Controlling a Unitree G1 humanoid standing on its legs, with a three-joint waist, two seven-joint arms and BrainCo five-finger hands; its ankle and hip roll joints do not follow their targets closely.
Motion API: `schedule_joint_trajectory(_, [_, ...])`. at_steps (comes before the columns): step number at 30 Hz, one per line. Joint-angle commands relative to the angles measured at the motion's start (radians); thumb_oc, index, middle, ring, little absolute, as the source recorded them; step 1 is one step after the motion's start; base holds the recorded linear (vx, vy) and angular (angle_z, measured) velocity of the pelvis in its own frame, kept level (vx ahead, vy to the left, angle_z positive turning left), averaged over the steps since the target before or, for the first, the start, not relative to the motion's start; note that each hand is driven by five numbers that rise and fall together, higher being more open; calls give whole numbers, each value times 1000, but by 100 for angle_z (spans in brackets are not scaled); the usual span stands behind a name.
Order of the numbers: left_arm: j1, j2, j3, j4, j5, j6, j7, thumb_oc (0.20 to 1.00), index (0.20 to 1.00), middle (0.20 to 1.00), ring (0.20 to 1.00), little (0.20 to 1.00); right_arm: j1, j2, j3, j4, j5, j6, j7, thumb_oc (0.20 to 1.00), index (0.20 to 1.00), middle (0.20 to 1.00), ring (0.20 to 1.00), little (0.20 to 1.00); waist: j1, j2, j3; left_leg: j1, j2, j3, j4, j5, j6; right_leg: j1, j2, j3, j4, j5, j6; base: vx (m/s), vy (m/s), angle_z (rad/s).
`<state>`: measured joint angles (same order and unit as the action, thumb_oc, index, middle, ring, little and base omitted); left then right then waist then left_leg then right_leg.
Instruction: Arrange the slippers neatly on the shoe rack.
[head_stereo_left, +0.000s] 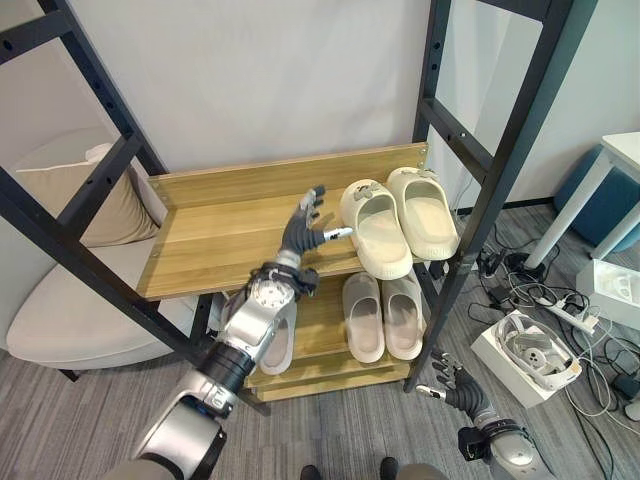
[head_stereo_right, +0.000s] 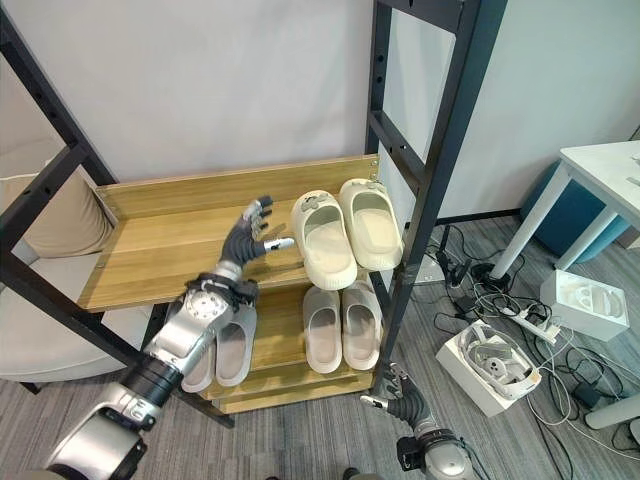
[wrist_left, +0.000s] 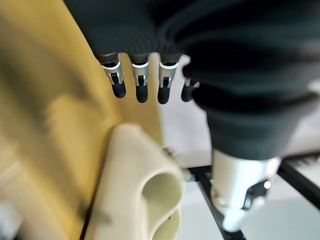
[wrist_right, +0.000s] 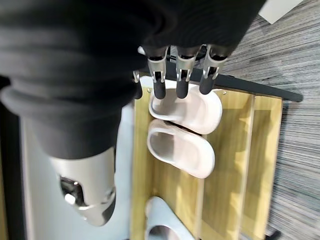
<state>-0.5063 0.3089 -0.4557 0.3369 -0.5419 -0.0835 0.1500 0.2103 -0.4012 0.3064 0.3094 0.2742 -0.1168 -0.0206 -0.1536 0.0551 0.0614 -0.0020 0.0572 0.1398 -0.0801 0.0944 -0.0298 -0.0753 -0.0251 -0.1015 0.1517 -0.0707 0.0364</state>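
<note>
A cream pair of slippers (head_stereo_left: 378, 228) lies side by side at the right end of the upper wooden shelf (head_stereo_left: 210, 240), toes toward the back. My left hand (head_stereo_left: 303, 230) hovers over that shelf just left of the pair, open, its thumb tip at the nearer slipper's (wrist_left: 145, 195) edge. On the lower shelf (head_stereo_left: 320, 370) rests a pale beige pair (head_stereo_left: 385, 315), also seen as (wrist_right: 182, 150). A grey pair (head_stereo_right: 225, 350) lies to its left, partly hidden by my left arm. My right hand (head_stereo_left: 455, 385) hangs open low by the rack's front right foot.
Black metal uprights (head_stereo_left: 480, 220) frame the rack. A beige chair with a cushion (head_stereo_left: 60, 300) stands at the left. On the floor at the right are a white box with a headset (head_stereo_left: 530, 350), cables with a power strip (head_stereo_left: 560, 305), and a white table (head_stereo_left: 625, 150).
</note>
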Motion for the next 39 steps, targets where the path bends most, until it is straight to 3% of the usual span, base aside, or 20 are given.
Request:
schedule_joint_trajectory(1, [-152,27,18,36,-148,-31,-41,1000,1000,1000,1000,1000,-20,12,9,-43,-5,-14,-4,1000,1000,1000,1000,1000,-3,-59,-1,65,2,-15,-7,-115,-19,84,-80,11,-203,84,117,0,0,0])
schedule_joint_trajectory(3, [-158,38,-13,34,-206,-8,-56,1000,1000,1000,1000,1000,-23,0,23,-45,0,-9,2,1000,1000,1000,1000,1000,-9,-58,0,66,3,-9,-7,-116,-18,81,-80,16,-202,85,118,0,0,0])
schedule_joint_trajectory(9, [-180,26,-36,56,-165,-2,-51,1000,1000,1000,1000,1000,-11,-11,34,-44,4,-8,10,1000,1000,1000,1000,1000,-20,-60,2,69,3,-2,-7,-118,-19,78,-79,28,-204,86,118,7,-5,-8])
schedule_joint_trajectory(16, [-348,-49,-72,331,428,14,42,1000,1000,1000,1000,1000,-1,-12,35,-22,-5,-29,16,1000,1000,1000,1000,1000,-46,-65,12,64,6,5,-7,-120,-22,67,-77,35,-205,84,120,10,-4,0])
schedule_joint_trajectory(22, [-455,-61,-107,503,631,33,125,1000,1000,1000,1000,1000,19,-25,24,-35,5,-47,7,1000,1000,1000,1000,1000,-65,-68,17,63,10,14,-7,-121,-25,61,-76,42,-206,84,123,17,-13,-9])
schedule_joint_trajectory(23, [-506,-56,-125,598,702,42,152,1000,1000,1000,1000,1000,31,-36,18,-52,11,-58,4,1000,1000,1000,1000,1000,-77,-68,21,61,11,21,-7,-120,-28,54,-75,50,-207,86,126,13,-10,-10])
schedule_joint_trajectory(35, [-603,-19,-128,780,794,58,234,1000,1000,1000,1000,1000,61,-60,14,-83,46,-99,-2,1000,1000,1000,1000,1000,-111,-81,32,39,21,42,-7,-111,-37,27,-69,61,-211,97,130,4,-7,-7])
schedule_joint_trajectory(39, [-589,24,-79,614,773,29,328,1000,1000,1000,1000,1000,64,-56,19,-95,54,-122,-12,1000,1000,1000,1000,1000,-98,-87,30,36,19,35,-7,-111,-36,35,-71,48,-215,97,130,0,0,0])
